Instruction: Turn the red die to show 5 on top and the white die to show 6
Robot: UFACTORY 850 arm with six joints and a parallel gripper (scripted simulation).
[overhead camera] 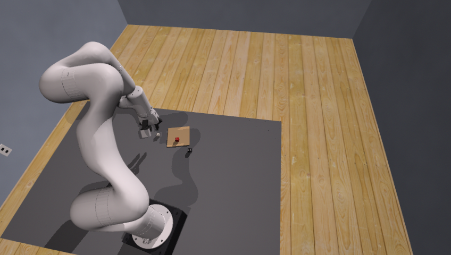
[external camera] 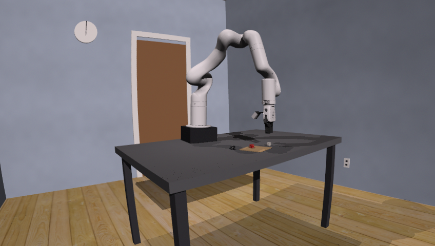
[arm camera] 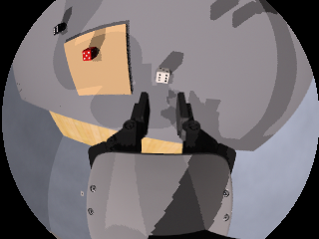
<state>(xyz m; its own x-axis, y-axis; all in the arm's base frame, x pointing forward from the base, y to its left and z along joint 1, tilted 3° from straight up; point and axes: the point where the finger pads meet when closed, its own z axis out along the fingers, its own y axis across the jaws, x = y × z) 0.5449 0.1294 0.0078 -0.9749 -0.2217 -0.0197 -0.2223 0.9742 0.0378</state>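
From here, the black two-fingered claw [overhead camera: 153,124] [external camera: 269,132] [arm camera: 162,101] hovers part-open and empty by the small white cube die [overhead camera: 157,134] [external camera: 269,143] [arm camera: 162,76], narrowed presumably to grasp it; that die sits off the tan square mat [overhead camera: 183,132] [external camera: 257,149] [arm camera: 107,75], on the grey desk [overhead camera: 234,177] [external camera: 189,161] [arm camera: 219,75].

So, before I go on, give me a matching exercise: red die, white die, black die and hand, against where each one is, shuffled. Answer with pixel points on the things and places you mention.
1. red die [overhead camera: 177,139] [external camera: 251,146] [arm camera: 87,54]
2. white die [overhead camera: 157,134] [external camera: 269,143] [arm camera: 162,76]
3. black die [overhead camera: 189,150] [external camera: 232,147] [arm camera: 59,29]
4. hand [overhead camera: 153,125] [external camera: 269,132] [arm camera: 162,101]

A. off the mat [overhead camera: 182,132] [external camera: 259,149] [arm camera: 107,75], farthest from the hand
B. above the table, holding no die
C. on the mat
D. off the mat, nearest the hand

Pairs: 1-C, 2-D, 3-A, 4-B
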